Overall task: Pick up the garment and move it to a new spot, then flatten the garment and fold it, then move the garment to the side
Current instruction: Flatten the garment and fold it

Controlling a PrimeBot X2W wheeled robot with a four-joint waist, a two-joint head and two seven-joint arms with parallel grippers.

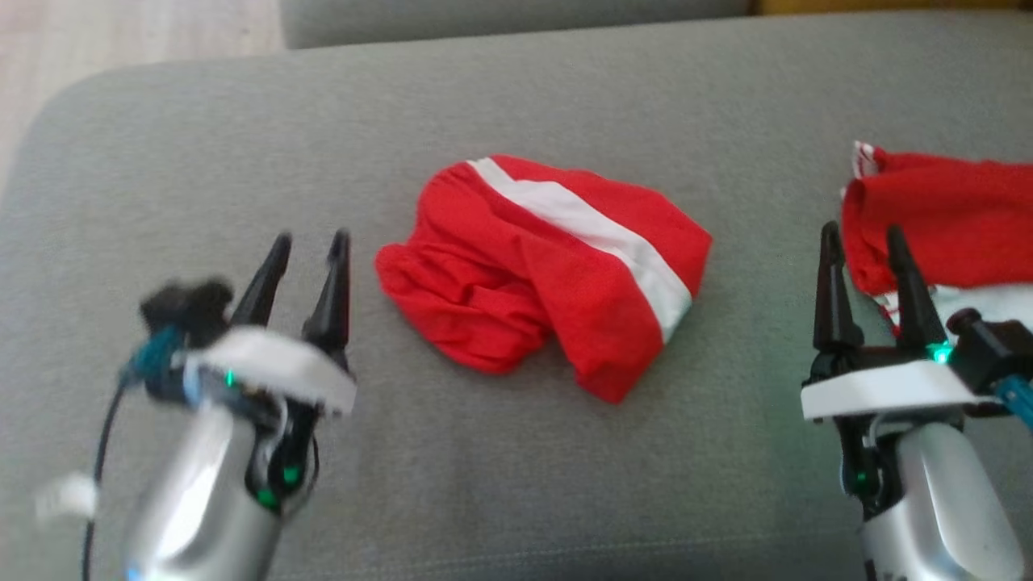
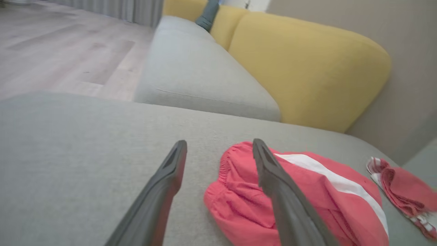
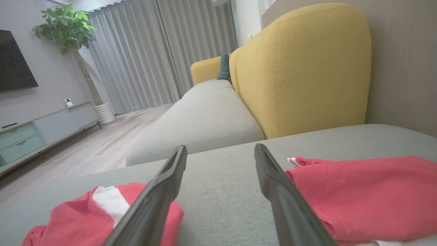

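On the grey cushion point(image 1: 516, 97), your garment point(image 1: 516, 274) lies just right of the left gripper point(image 1: 311, 237), farther from the right gripper point(image 1: 862, 228); both sets of jaws spread.

Grey cushion point(image 1: 516, 492) carries two things, well apart — striped red garment point(image 1: 533, 274), second red cloth point(image 1: 944, 218).

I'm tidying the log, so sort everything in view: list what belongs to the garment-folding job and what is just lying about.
Job: crumpled red garment with white stripe, between the grippers; left gripper, open; right gripper, open; grey cushion it lies on.
Lying about: second red garment at the right, apparently set aside; yellow backrest; potted plant.
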